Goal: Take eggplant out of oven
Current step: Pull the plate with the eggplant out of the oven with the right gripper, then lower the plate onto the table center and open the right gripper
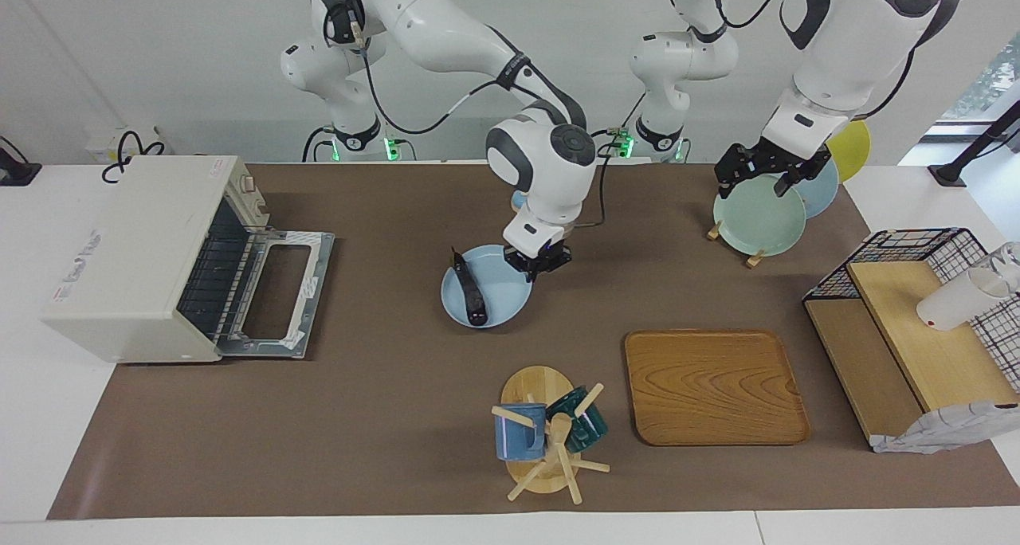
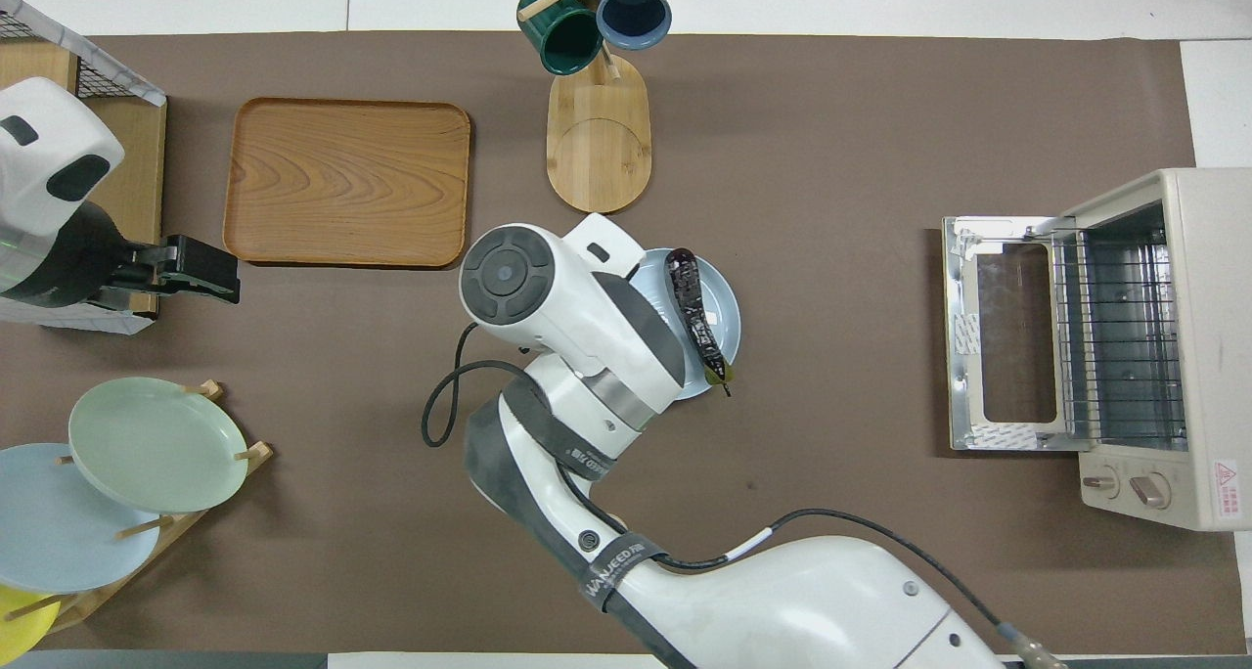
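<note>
Found the oven point(image 1: 127, 258) at the right arm's end of the bench point(image 1: 398, 386), door point(image 1: 275, 298) dropped flat, wire rack bare. Nothing of the task left inside it.

Next along, over the middle of the bench, well apart from the oven's door, picked out the blue plate point(image 1: 502, 298) with the eggplant point(image 1: 470, 288) lying on it. Could not tell whether the plate was resting on the bench or held just above it. Read the eggplant's long axis as running from nearer the robots to farther from them, green stem end nearer. Placed it on the half of the plate toward the oven.

Then the right jaws, clenched on the plate's rim at the edge toward the left arm's end of the bench. So no contact with the eggplant itself: apart from it, with bare plate between, and its length lying crosswise to the line from the jaws. Judged the right arm point(image 1: 550, 154) by far the nearer one. Reckoned any setting-down should keep the plate level, since a slim, rounded thing could roll off.

Last, the left jaws, released and empty, waiting high over bare bench beside the wooden tray.
</note>
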Tool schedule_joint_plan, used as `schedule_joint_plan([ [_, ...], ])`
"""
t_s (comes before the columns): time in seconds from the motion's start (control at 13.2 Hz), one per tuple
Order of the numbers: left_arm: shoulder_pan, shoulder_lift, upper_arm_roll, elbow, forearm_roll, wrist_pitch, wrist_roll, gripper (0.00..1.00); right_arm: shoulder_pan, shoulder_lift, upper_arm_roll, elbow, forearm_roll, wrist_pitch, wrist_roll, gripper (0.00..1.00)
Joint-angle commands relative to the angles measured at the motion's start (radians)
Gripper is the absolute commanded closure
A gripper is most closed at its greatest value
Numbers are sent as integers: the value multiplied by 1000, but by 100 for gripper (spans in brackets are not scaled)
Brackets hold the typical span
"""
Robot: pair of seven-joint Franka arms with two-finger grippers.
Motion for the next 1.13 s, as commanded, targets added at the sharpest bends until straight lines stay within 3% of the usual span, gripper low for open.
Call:
schedule_joint_plan([
  [0.0,6,-17,0,-13,-12,-1,-8,0,43,59,-6,95,-24,-28,30,100],
  [0.15,6,-17,0,-13,-12,-3,-8,0,109,89,-3,92,-58,22,98,100],
  [0.45,6,-17,0,-13,-12,-3,-8,0,83,103,-3,84,-41,105,134,100],
  [0.53,6,-17,0,-13,-12,-3,-8,0,83,100,-3,87,-41,106,129,94],
  [0.6,6,-17,0,-13,-12,-1,-8,0,85,92,-3,89,-38,113,129,78],
  [0.68,6,-15,0,-13,-12,-1,-8,0,89,77,3,89,-35,122,129,70],
  [0.91,6,-17,0,-13,-12,-3,-8,0,72,-4,9,89,-32,68,114,60],
  [1.06,6,-17,0,-13,-12,0,-8,0,14,-73,6,57,-32,-35,-13,60],
])
